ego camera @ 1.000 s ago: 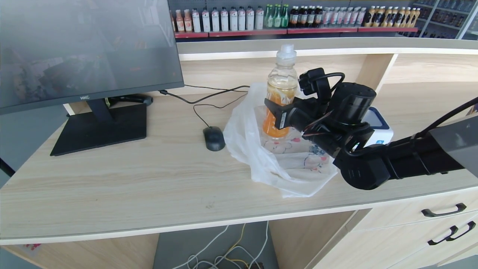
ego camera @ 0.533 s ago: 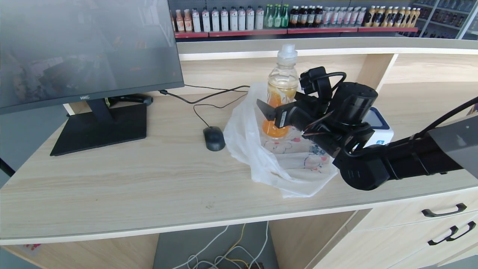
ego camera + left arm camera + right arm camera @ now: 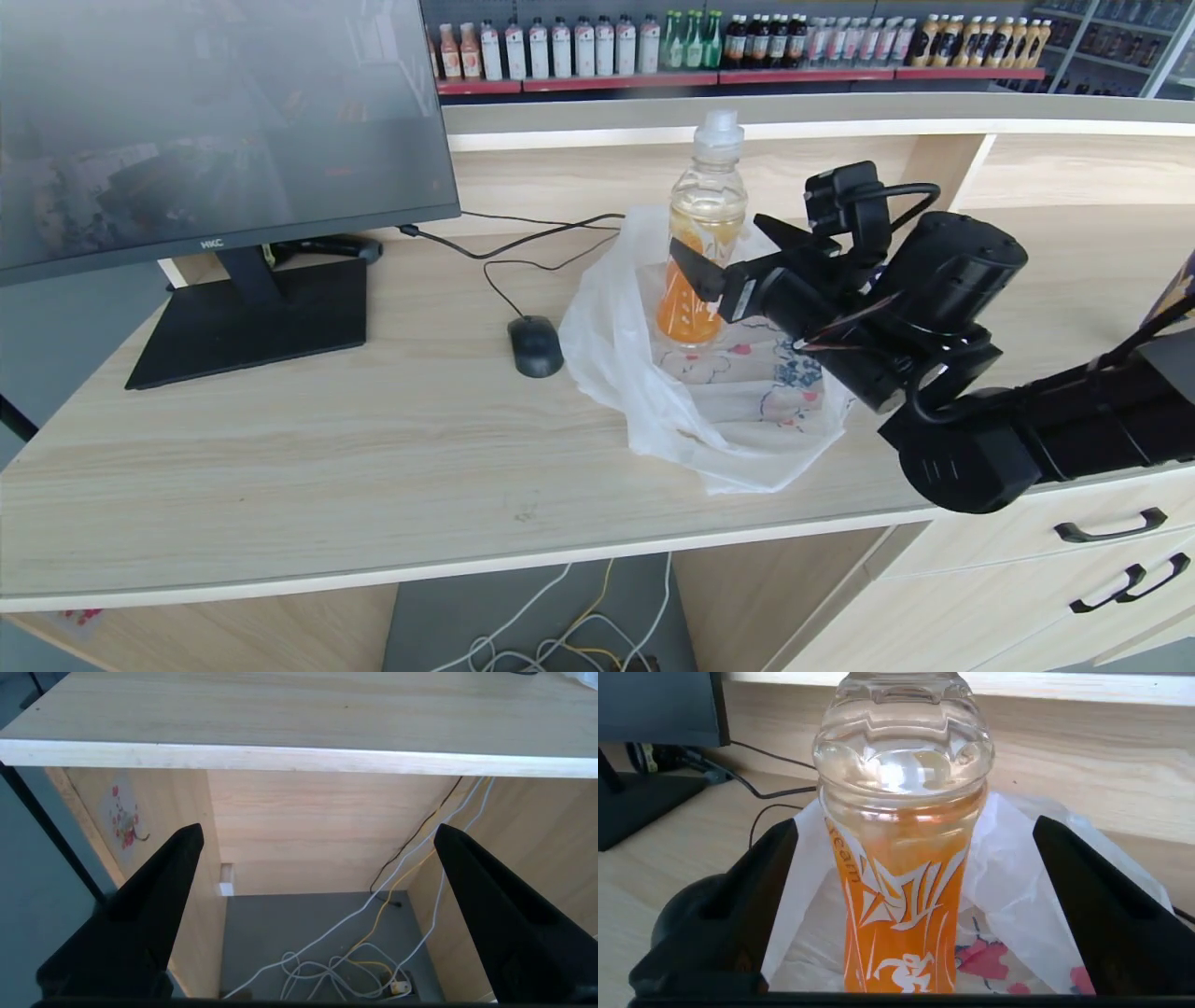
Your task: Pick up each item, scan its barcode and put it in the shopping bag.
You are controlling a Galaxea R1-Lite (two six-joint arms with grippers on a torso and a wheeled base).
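Note:
An orange drink bottle (image 3: 702, 243) with a white cap stands upright inside the open white plastic shopping bag (image 3: 653, 401) on the wooden counter. My right gripper (image 3: 719, 238) is just to the bottle's right, open, with a finger on either side of it and not touching. In the right wrist view the bottle (image 3: 901, 859) stands close ahead between the spread fingers (image 3: 738, 915) of that gripper (image 3: 915, 829). My left gripper (image 3: 318, 835) is open and holds nothing, low down in front of the counter's edge, facing the space under it.
A monitor (image 3: 224, 121) on a black stand fills the counter's left side. A black mouse (image 3: 535, 345) and its cable lie just left of the bag. A raised ledge (image 3: 840, 117) runs behind the bottle. Drawers (image 3: 1102, 551) sit below at the right. Loose cables (image 3: 374, 943) lie under the counter.
My right gripper opened off the bottle and drew back to the right. The bottle stays standing in the bag.

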